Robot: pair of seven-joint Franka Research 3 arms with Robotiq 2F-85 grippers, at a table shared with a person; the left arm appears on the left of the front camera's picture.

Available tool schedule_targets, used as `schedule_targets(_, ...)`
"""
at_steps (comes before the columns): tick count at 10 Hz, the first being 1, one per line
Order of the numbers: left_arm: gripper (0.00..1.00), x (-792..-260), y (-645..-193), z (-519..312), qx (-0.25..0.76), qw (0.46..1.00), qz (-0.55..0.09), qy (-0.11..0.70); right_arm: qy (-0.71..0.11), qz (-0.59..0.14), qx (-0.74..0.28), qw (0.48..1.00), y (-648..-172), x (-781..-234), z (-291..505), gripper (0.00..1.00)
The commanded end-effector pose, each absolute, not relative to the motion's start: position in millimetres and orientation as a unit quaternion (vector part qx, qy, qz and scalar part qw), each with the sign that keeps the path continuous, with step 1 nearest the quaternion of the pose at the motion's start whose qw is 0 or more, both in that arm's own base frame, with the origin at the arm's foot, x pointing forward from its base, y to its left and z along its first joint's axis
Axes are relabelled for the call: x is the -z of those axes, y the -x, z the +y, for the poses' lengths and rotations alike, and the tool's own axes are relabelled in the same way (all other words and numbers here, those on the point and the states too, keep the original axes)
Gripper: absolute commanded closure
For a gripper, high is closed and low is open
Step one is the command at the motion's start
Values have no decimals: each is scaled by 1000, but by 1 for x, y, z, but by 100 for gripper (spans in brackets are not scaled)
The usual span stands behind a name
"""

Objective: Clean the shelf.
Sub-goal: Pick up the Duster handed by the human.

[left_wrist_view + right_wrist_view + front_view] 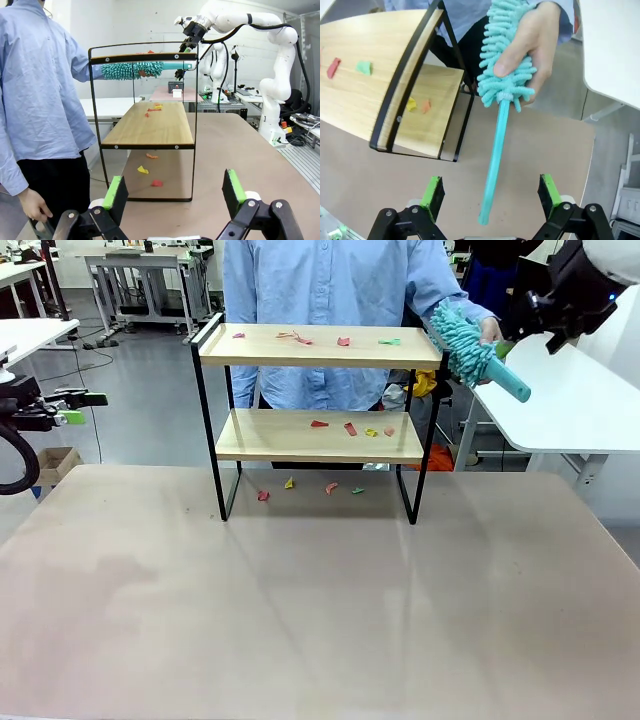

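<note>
The right end effector (491, 187) is released, its green pads spread wide with nothing between them. Just ahead of it a person's hand (535, 55) holds out a teal duster (501, 95) by the fluffy head, the thin handle slanting back toward the gap between the pads; whether the handle tip is already level with them cannot be told. The shelf (258, 352) stands on the desk (320, 620) beyond this end effector and to its left, with coloured scraps (344, 341) on both boards and more on the desk underneath. The left end effector (175, 192) is also released and empty, facing the shelf's end from well back. The main risk is probably the handover. The handle is narrow and tilted, so pads closing off-centre could knock it aside or catch only its tail, letting the heavier head swing down. Closing too far forward would bring the pads close to the person's fingers. Later, a sweep that catches the thin black frame could shove or tip the light shelf.
</note>
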State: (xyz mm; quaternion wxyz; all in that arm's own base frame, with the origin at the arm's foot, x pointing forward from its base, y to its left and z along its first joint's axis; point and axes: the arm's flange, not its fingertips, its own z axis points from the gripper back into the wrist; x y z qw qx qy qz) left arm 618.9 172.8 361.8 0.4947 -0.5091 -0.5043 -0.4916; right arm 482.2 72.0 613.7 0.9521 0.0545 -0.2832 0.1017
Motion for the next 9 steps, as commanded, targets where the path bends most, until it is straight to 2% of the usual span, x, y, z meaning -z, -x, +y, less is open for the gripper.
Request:
schedule_targets(1,0,-365,-618,172,494,492,-507,507,-49,-276,-90,956,-481,-600,76,0)
schedule_targets(7,0,-365,-618,172,494,492,-507,507,-51,-259,-93,960,-487,-575,77,0)
schedule_targets(8,0,-365,-618,172,494,492,-507,507,-53,-265,-94,958,-487,-573,76,15)
schedule_targets(9,0,-365,-618,172,494,492,-507,507,-54,-260,-90,960,-488,-572,75,60)
